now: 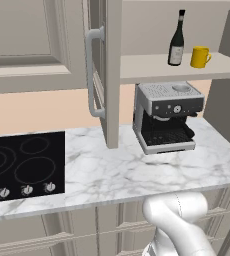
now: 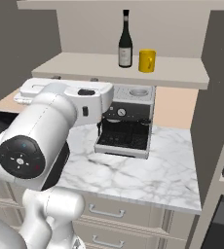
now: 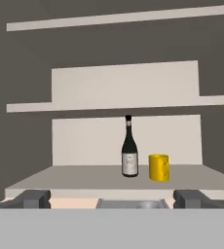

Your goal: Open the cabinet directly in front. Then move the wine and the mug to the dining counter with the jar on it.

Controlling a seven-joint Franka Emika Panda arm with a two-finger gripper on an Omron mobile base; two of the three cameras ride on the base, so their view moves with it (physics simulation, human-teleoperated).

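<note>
On the open cabinet's [image 1: 112, 75] lower shelf, dark glass wine bottle [image 3: 129, 151]: heavy, slick, breakable, best gripped mid-body. Gripper [image 3: 111, 198] is held wide, empty.

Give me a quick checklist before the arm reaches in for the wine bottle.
1. Cabinet door swung open, shelf exposed: ok.
2. Wine upright on the bottom shelf: ok.
3. Mug beside the bottle, apart from it on its right in the hand view, so room for a finger: ok.
4. Tool open, nothing between its fingers: ok.
5. Tool facing the bottle, which sits near the middle of the hand view: ok.
6. Coffee machine stands under the shelf; clearance for the arm rising past it: cannot tell.
</note>
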